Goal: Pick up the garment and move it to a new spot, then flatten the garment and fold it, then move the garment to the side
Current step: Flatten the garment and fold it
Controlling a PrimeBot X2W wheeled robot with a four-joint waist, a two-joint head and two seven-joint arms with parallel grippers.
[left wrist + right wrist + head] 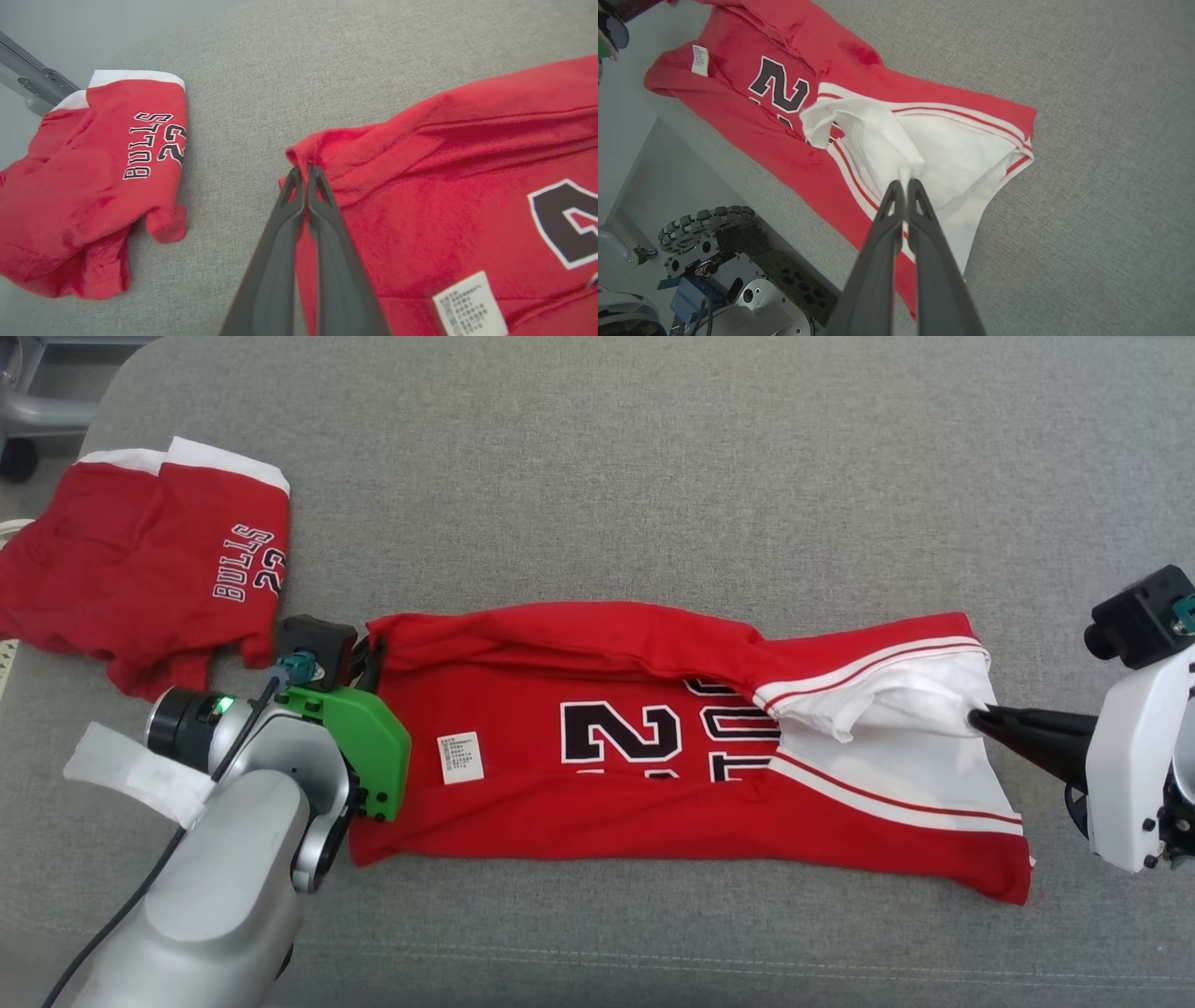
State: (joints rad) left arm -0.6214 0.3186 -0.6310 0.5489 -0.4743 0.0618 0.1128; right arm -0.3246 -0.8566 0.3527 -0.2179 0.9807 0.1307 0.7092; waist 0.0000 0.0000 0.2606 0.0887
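Note:
A red garment (653, 775) with white trim and black numbers lies stretched across the grey cushion, its far edge folded over toward me. My left gripper (302, 169) is shut on the garment's red left corner (303, 154); in the head view the left gripper (373, 653) sits at that left end. My right gripper (903, 183) is shut on a pinch of the white fabric (906, 170) at the right end, and the head view has the right gripper (976, 719) touching the white panel (896, 700). A white care label (460, 758) lies face up on the red cloth.
A second red garment (140, 579) printed "BULLS 23" lies crumpled at the cushion's far left. The grey cushion (653, 476) has open room behind the garment. In the right wrist view the robot's base and a wheel (705, 224) stand below the cushion's front edge.

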